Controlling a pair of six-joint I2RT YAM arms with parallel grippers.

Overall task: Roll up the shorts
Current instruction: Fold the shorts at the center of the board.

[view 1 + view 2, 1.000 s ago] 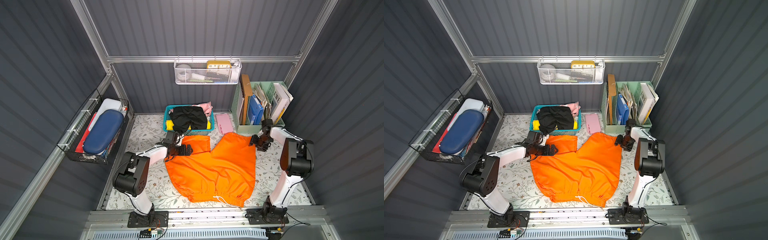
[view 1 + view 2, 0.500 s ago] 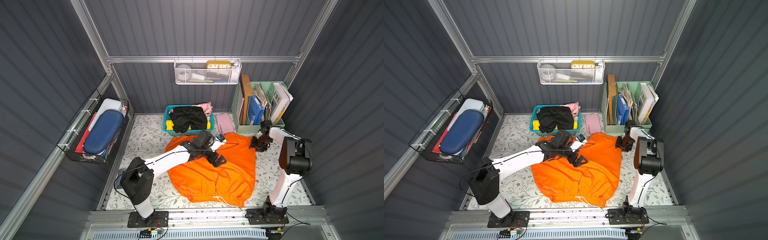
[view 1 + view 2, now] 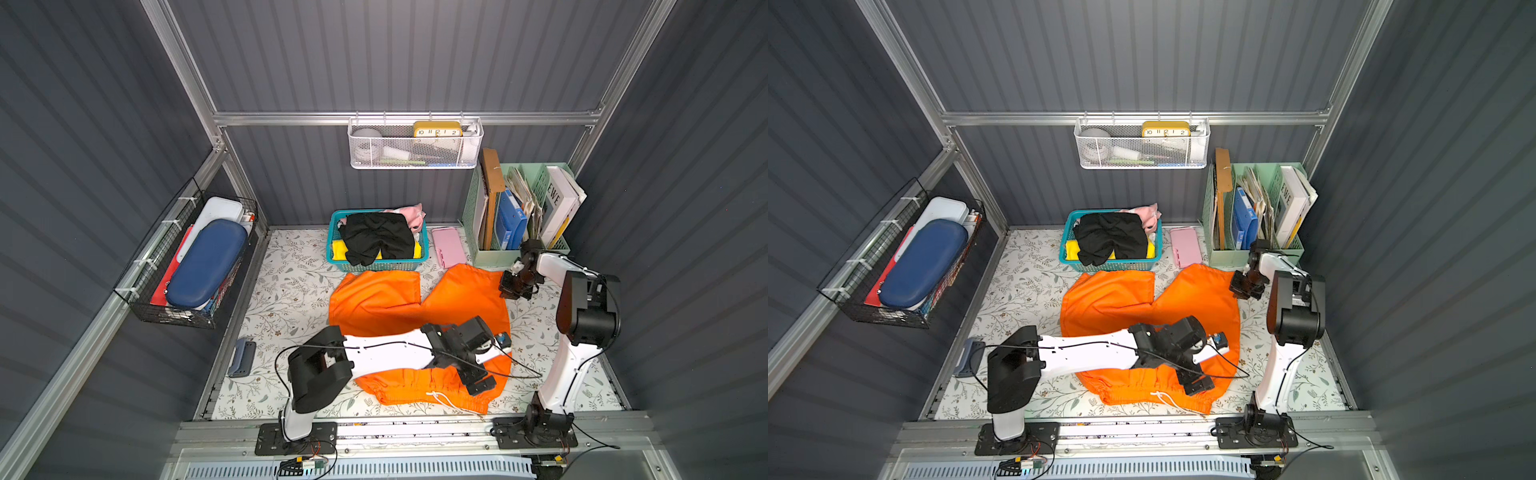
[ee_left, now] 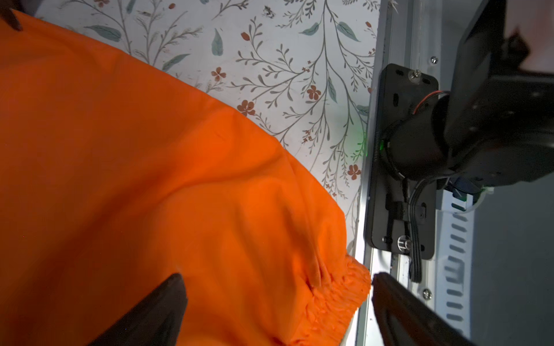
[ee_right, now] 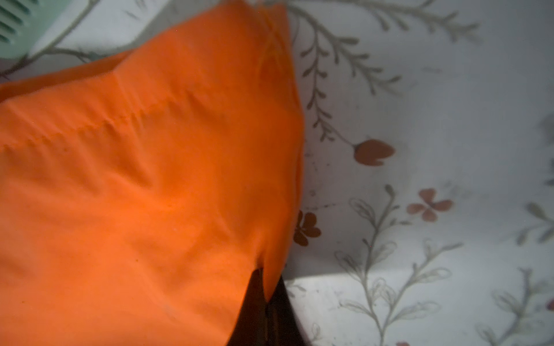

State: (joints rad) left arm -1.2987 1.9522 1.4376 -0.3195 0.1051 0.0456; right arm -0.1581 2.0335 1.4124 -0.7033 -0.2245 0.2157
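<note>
The right hand (image 3: 513,287) just pinched shut on the far leg corner of the orange shorts (image 3: 386,299), flat on the desk (image 3: 286,291). The open left hand (image 3: 478,379) swung to the waistband (image 4: 338,287). Rolling seems near.

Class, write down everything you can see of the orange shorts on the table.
The orange shorts are thin, bright, plain fabric, lying spread flat on the floral table. Both legs point to the back wall. The gathered elastic waistband with a white drawstring lies at the near edge. The right gripper, jaws shut, pinches the outer side edge of one leg. The left gripper hangs open over a waistband corner.
</note>
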